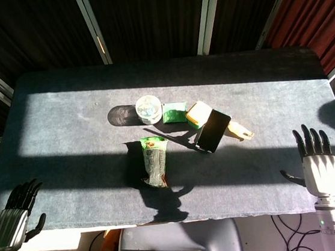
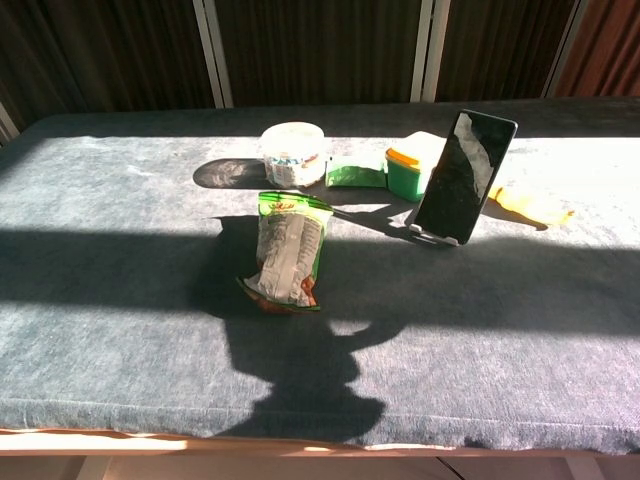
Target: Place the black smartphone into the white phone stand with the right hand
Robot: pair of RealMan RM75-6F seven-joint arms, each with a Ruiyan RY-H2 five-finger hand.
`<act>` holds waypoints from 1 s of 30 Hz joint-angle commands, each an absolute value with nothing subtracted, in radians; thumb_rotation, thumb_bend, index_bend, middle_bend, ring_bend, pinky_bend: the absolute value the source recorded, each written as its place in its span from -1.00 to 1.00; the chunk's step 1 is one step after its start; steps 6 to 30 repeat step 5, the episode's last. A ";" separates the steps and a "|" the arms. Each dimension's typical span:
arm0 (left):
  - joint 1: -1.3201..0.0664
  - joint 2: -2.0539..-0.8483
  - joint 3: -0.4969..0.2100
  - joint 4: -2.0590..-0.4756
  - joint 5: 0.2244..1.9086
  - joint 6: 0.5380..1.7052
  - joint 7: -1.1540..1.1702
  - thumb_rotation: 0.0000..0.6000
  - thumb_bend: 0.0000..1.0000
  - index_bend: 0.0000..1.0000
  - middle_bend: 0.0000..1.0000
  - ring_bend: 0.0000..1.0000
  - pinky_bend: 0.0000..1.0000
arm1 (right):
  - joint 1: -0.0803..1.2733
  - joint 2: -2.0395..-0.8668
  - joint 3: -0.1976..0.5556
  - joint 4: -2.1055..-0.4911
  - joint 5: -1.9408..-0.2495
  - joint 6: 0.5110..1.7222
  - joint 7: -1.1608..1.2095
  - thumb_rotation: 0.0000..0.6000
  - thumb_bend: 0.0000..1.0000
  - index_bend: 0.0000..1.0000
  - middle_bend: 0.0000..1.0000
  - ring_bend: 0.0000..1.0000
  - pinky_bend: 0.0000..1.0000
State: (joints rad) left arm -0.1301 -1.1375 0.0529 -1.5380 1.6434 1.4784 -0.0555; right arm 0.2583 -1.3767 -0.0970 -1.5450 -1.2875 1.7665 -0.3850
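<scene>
The black smartphone (image 1: 213,130) (image 2: 463,177) leans upright in the white phone stand (image 2: 434,236), whose low front lip shows under the phone's bottom edge. My right hand (image 1: 318,164) is far from it, at the table's near right edge, empty with fingers spread. Beyond the near left corner of the table hangs my left hand (image 1: 13,217), fingers loosely apart and holding nothing. Neither hand shows in the chest view.
A green snack bag (image 1: 154,161) (image 2: 285,264) lies mid-table. Behind it stand a white round tub (image 1: 148,109) (image 2: 293,154), a small green packet (image 1: 174,112) (image 2: 355,172) and a green box with an orange lid (image 1: 198,114) (image 2: 408,171). A yellow packet (image 1: 240,132) (image 2: 530,205) lies right of the phone.
</scene>
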 commanded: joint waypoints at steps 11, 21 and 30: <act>-0.128 -1.149 0.044 -1.520 1.657 1.497 0.020 1.00 -0.12 -1.00 -1.00 -1.00 -0.88 | 0.230 -1.352 -0.074 -1.552 -1.333 1.726 -0.361 1.00 -0.72 -1.00 -1.00 -1.00 -1.00; -0.128 -1.149 0.044 -1.520 1.657 1.497 0.020 1.00 -0.12 -1.00 -1.00 -1.00 -0.88 | 0.230 -1.352 -0.074 -1.552 -1.333 1.726 -0.361 1.00 -0.72 -1.00 -1.00 -1.00 -1.00; -0.128 -1.149 0.044 -1.520 1.657 1.497 0.020 1.00 -0.12 -1.00 -1.00 -1.00 -0.88 | 0.230 -1.352 -0.074 -1.552 -1.333 1.726 -0.361 1.00 -0.72 -1.00 -1.00 -1.00 -1.00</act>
